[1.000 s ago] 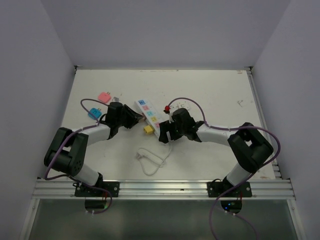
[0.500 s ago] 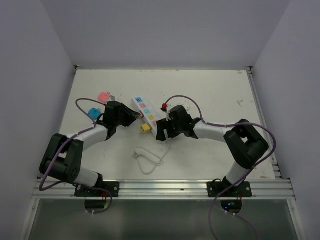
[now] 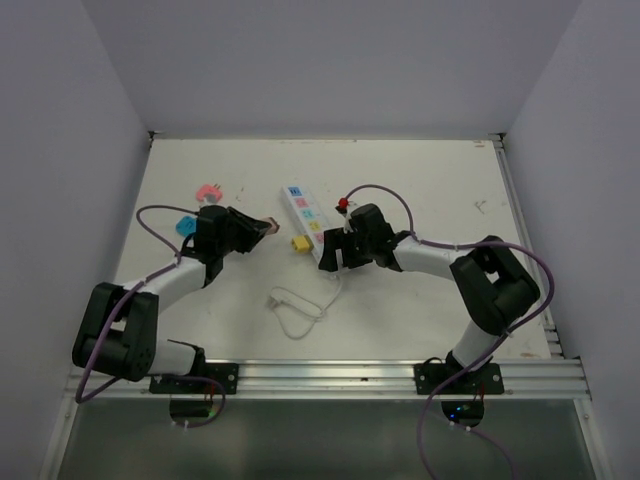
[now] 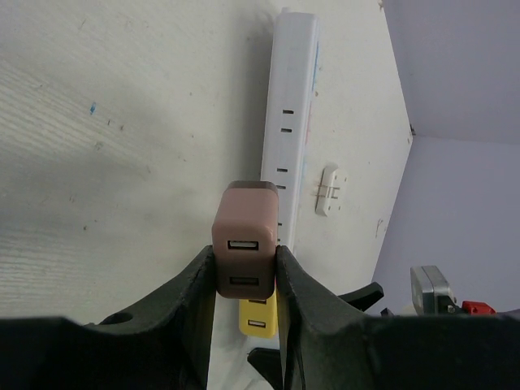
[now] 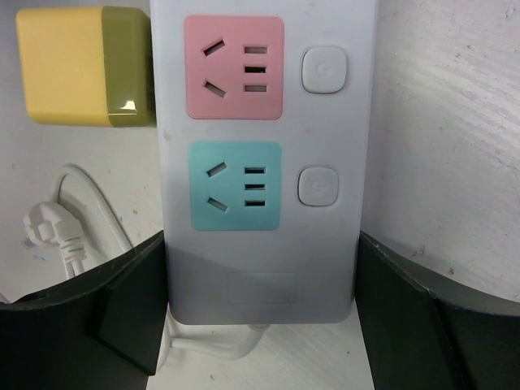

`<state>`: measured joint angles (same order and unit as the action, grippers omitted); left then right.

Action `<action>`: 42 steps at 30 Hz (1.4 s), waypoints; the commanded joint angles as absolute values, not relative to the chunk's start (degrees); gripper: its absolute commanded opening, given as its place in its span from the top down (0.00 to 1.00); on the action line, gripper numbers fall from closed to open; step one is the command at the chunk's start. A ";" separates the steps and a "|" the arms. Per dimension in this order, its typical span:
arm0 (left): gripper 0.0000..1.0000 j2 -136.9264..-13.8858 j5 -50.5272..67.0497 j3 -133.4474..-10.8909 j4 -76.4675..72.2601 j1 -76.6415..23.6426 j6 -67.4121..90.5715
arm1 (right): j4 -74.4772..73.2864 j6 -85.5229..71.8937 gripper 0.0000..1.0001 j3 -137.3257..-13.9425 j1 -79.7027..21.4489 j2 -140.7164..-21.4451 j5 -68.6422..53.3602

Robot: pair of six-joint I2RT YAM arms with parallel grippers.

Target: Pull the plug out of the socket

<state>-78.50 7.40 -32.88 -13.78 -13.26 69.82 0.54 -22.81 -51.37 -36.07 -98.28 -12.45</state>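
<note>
**Brown plug clear of strip, held in left claw**

My left claw (image 4: pixel 244 262) is closed narrow on the brown plug (image 4: pixel 244 213), pinching its two sides, with the USB ports facing the wrist camera. In the overhead view the plug sits left of centre, apart from the power strip (image 3: pixel 302 214), so I judge the pull done.

My right claw (image 5: pixel 262 280) clamps the strip's cord end at the bottom of its wrist view, fingers against both long edges.

A yellow plug (image 5: pixel 81 67), upper left there, butts against the strip's side. Seated or loose, I cannot tell.

Left to do, if anything: set the brown plug down and release the strip.
</note>
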 commanded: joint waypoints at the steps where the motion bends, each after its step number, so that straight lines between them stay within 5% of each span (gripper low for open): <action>1: 1.00 -76.12 7.56 -32.96 -17.41 -13.01 70.32 | -6.77 -23.47 1.00 -49.31 -35.51 -101.69 -7.82; 11: 1.00 -77.25 10.18 -35.07 -15.21 -7.40 64.78 | -6.50 -23.73 1.00 -47.99 -34.28 -99.85 -8.00; 19: 1.00 -90.43 17.05 -40.51 -19.42 -0.89 60.83 | -6.33 -23.38 1.00 -47.99 -34.28 -99.84 -8.70; 27: 0.90 -100.45 20.74 -45.08 -26.36 0.00 59.59 | -6.59 -22.76 1.00 -47.81 -34.28 -99.05 -8.88; 36: 0.56 -105.91 22.24 -46.58 -25.32 2.63 59.24 | -6.42 -22.15 1.00 -48.08 -34.19 -99.67 -9.75; 42: 0.20 -104.33 20.57 -45.70 -22.51 3.60 57.40 | -6.42 -22.06 1.00 -47.90 -34.19 -99.14 -9.76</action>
